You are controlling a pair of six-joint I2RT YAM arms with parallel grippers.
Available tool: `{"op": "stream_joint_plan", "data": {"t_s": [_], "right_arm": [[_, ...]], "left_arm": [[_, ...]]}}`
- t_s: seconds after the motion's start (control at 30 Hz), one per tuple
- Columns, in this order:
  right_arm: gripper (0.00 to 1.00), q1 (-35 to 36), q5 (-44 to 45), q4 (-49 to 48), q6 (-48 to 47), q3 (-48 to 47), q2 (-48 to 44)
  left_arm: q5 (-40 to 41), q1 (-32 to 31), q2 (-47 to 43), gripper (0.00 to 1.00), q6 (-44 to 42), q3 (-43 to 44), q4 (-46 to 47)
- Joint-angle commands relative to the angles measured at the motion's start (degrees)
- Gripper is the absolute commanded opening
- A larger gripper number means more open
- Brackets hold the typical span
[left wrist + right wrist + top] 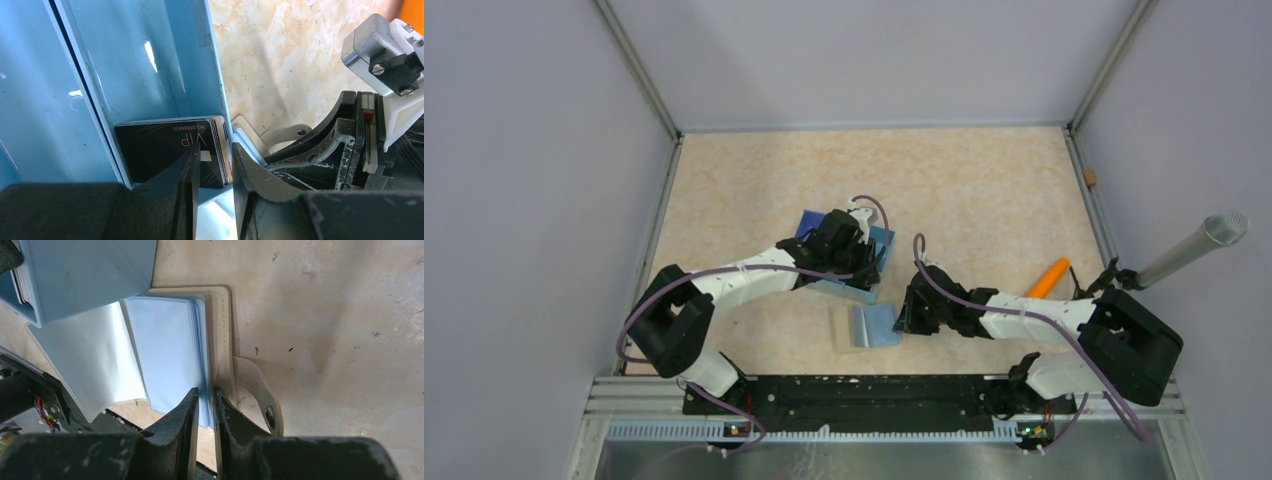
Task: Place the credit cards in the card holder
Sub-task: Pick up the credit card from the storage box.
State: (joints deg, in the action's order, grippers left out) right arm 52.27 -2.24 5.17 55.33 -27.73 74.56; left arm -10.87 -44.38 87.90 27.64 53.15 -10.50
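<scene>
A: cards [170, 155], where?
B: stacked at the end of one compartment of the blue tray [150, 60], hard against its right wall, top card black with "VIP" on it
A: left gripper [216, 165]?
B: right on the stack, jaws narrow, the stack's right edge sits in the gap; one finger crosses the black card's face, the other is out by the tray wall. cannot tell if it's pinching or only around it
A: card holder [220, 330]?
B: open on the table [984, 200], just beside the tray on the side nearer the arm bases, beige cover with pale blue sleeves fanned on top
A: right gripper [206, 405]?
B: at the holder's right edge, jaws nearly together, sleeve edges run into the slit between them, so it's clamped on the holder
A: cards vs holder?
B: apart, cards in the tray, holder outside it
</scene>
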Motion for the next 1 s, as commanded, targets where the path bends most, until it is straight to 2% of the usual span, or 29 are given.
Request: {"op": "stream_joint_plan", "data": {"t_s": [0.0, 0.57, 0.73, 0.97], "right_arm": [[0.16, 0.4, 0.3, -0.1, 0.3, 1.3, 0.0], [0.17, 0.3, 0.1, -0.1, 0.1, 1.0, 0.3], [0.16, 0.4, 0.0, 0.2, -0.1, 0.8, 0.4], [0.17, 0.3, -0.1, 0.1, -0.1, 0.7, 0.5]], "left_arm": [[2.2, -0.7, -1.1, 0.32, -1.2, 0.6, -1.1], [5.0, -0.6, -2.4, 0.26, -1.5, -0.9, -1.2], [5.0, -0.5, -3.0, 0.29, -1.5, -1.0, -1.5], [4.5, -0.4, -3.4, 0.37, -1.5, -1.3, -1.3]]}}
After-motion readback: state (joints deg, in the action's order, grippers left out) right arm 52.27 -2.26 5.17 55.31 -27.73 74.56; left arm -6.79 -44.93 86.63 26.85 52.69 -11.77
